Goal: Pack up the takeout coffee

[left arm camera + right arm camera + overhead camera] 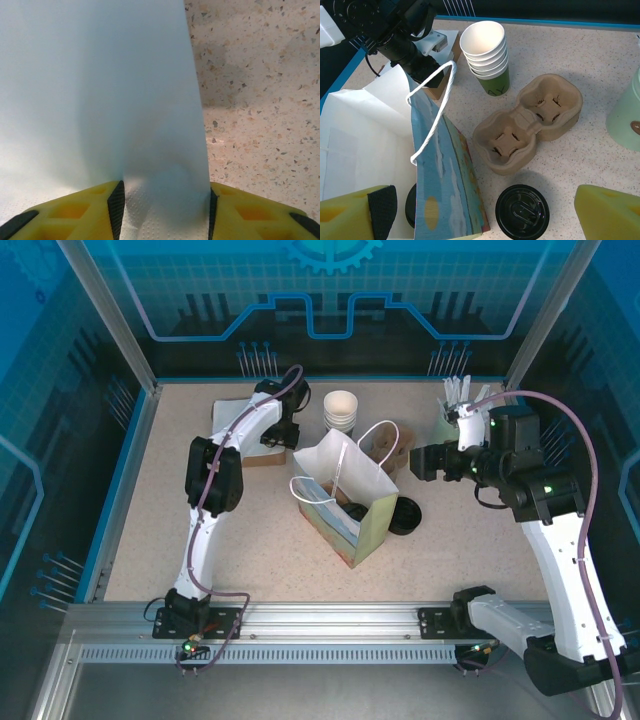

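The paper bag [340,502] [440,185] stands open mid-table. Low inside it a round black lid [410,206] shows, which I take for the takeout coffee; the bag wall hides its cup. Another black lid [522,212] [405,516] lies on the table right of the bag. My right gripper [485,220] [428,462] hangs open above the bag's right edge and that lid, holding nothing. At the back left my left gripper [164,210] [283,436] is half open over a white embossed napkin [150,150], which spans from pad to pad.
A stack of white cups with green bands [487,55] [340,410] stands behind the bag. The brown pulp cup tray [530,122] [385,445] lies to its right. A pale green cup of straws [458,408] [625,115] is at the back right.
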